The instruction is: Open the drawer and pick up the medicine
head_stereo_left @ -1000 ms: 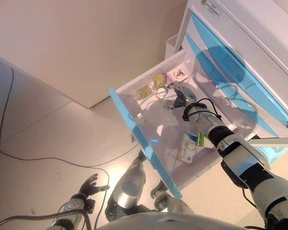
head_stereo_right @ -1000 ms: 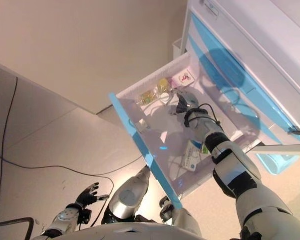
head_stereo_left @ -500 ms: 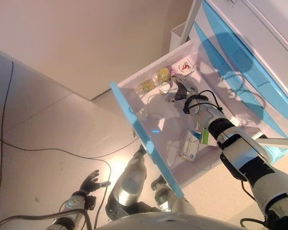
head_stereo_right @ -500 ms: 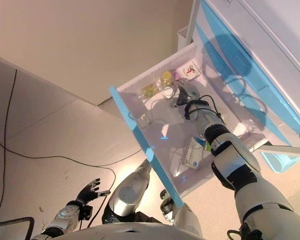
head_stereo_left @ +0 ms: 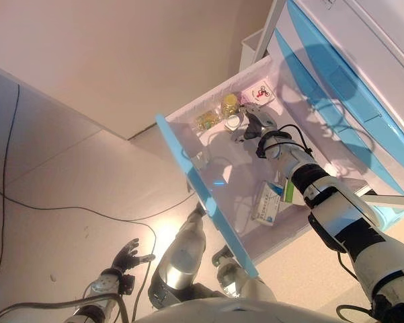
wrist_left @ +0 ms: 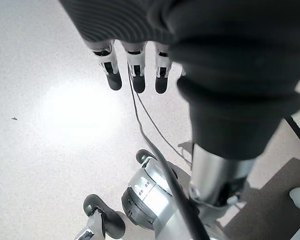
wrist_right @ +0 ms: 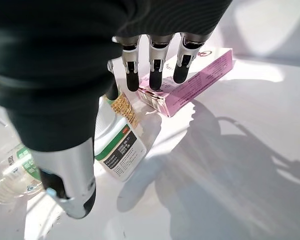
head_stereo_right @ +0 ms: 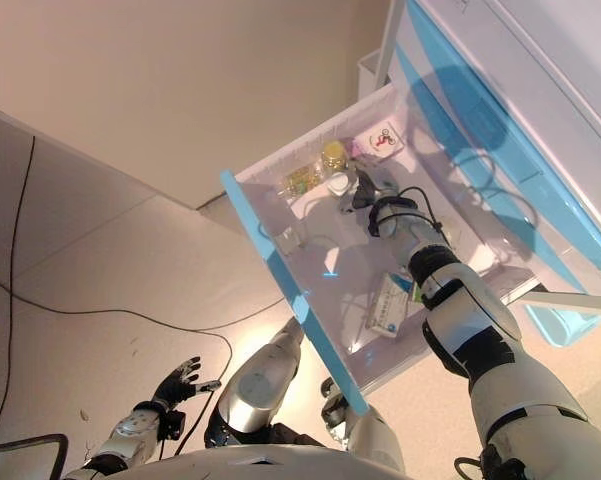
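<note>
The white drawer with a blue front point(head_stereo_left: 203, 198) stands pulled out of the cabinet. My right hand point(head_stereo_left: 255, 125) is inside it at its far end, open, fingers point(wrist_right: 155, 65) straight and thumb apart. Just past them lie a white medicine bottle with a green label point(wrist_right: 117, 144), a pink box point(wrist_right: 192, 82) and a clear bottle point(wrist_right: 10, 172). The hand hovers over the white bottle and holds nothing. A yellow-capped bottle point(head_stereo_left: 229, 104) stands by the drawer's far wall. My left hand point(head_stereo_left: 126, 257) hangs low by the floor, open and empty.
A white and green medicine box point(head_stereo_left: 267, 202) lies in the drawer's near half beside my right forearm. The white cabinet with closed blue drawers point(head_stereo_left: 336, 74) rises at the right. A beige wall stands behind the drawer's far end.
The camera has shifted. My right hand has reached a little deeper into the drawer towards the bottles. The left hand has barely moved.
</note>
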Available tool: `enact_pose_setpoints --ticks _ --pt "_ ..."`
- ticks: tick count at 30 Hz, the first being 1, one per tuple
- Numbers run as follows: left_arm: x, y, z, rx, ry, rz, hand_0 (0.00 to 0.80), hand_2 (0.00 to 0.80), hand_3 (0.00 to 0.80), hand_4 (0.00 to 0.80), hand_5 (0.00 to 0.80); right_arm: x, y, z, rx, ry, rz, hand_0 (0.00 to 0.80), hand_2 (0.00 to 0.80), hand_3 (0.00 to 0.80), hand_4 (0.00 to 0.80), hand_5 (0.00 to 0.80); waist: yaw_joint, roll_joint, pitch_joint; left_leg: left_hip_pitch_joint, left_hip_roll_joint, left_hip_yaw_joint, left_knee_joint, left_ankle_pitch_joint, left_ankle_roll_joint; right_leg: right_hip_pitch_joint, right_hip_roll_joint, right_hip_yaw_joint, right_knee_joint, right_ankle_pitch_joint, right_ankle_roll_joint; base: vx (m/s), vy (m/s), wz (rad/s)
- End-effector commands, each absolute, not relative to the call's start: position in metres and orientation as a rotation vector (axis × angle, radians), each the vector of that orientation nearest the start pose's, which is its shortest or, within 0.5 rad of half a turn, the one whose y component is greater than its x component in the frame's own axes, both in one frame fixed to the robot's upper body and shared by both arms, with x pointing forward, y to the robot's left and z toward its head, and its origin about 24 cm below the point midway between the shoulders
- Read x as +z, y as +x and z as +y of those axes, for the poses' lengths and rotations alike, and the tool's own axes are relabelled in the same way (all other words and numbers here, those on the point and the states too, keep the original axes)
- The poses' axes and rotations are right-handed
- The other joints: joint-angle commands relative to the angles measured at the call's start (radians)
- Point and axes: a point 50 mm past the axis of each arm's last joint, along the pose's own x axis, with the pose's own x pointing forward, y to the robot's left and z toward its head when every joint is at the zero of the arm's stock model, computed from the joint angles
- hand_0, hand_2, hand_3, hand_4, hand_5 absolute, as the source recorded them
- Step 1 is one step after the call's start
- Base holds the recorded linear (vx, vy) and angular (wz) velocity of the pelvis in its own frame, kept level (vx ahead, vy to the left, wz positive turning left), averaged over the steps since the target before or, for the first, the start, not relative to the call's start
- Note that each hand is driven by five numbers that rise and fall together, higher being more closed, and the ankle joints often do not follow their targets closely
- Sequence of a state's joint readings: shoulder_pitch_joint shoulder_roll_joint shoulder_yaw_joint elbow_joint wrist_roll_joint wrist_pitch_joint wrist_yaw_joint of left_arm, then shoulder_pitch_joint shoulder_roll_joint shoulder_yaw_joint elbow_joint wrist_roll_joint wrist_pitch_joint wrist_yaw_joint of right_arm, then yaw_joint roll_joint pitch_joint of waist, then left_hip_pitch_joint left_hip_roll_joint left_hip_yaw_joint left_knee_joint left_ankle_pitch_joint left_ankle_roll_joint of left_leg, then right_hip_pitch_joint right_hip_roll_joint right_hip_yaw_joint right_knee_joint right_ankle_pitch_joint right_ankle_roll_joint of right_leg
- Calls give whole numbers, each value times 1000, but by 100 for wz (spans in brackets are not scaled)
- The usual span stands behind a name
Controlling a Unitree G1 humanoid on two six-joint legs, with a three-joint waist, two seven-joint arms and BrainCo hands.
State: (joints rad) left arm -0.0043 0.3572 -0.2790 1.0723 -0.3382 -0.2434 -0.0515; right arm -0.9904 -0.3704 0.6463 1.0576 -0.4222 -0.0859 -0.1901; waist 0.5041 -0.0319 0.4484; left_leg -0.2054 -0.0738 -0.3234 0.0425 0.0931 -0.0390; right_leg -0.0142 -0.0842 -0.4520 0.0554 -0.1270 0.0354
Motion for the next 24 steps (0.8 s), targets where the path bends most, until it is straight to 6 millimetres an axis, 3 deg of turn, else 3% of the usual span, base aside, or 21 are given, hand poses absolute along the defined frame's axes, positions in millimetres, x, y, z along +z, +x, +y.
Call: enact_pose_setpoints --ticks 1,2,3,4,5,8,9,24 --pt "-129 128 258 60 168 850 0 0 0 0 0 144 407 -116 213 -1293 -244 0 0 0 0 0 16 0 38 -36 -89 26 80 -113 78 -103 -96 51 85 127 88 0 0 0" --pt "-129 128 258 60 167 849 0 0 0 0 0 144 407 -116 217 -1297 -245 0 0 0 0 0 17 0 40 -36 -89 25 80 -112 79 -103 -96 50 86 127 88 0 0 0" --pt "-129 129 258 60 166 848 0 0 0 0 0 144 407 -115 221 -1299 -244 66 66 66 66 66 17 1 41 -37 -89 25 80 -112 79 -103 -96 49 86 127 88 0 0 0" --pt "-129 129 258 60 167 846 0 0 0 0 0 144 407 -114 227 -1304 -246 176 176 176 176 176 19 1 42 -38 -90 25 80 -112 79 -105 -97 48 87 128 88 0 0 0" --pt "-129 129 258 60 167 847 0 0 0 0 0 144 407 -113 232 -1307 -246 395 395 395 395 395 19 0 43 -38 -90 25 80 -112 78 -105 -97 47 87 128 88 0 0 0" --pt "-128 130 259 61 166 845 0 0 0 0 0 143 407 -111 241 -1305 -246 744 744 744 744 744 21 0 45 -41 -90 25 79 -112 78 -109 -97 46 89 128 89 0 0 0" --pt "-128 131 260 61 165 844 0 0 0 0 0 144 407 -111 242 -1306 -248 800 800 800 800 800 21 0 46 -41 -90 26 79 -112 79 -110 -97 46 89 129 89 0 0 0" --pt "-125 137 260 65 177 829 0 0 0 0 0 143 406 -109 222 -1283 -260 800 800 800 800 800 18 -14 50 -39 -86 30 71 -115 82 -119 -93 51 85 139 95 0 0 0"
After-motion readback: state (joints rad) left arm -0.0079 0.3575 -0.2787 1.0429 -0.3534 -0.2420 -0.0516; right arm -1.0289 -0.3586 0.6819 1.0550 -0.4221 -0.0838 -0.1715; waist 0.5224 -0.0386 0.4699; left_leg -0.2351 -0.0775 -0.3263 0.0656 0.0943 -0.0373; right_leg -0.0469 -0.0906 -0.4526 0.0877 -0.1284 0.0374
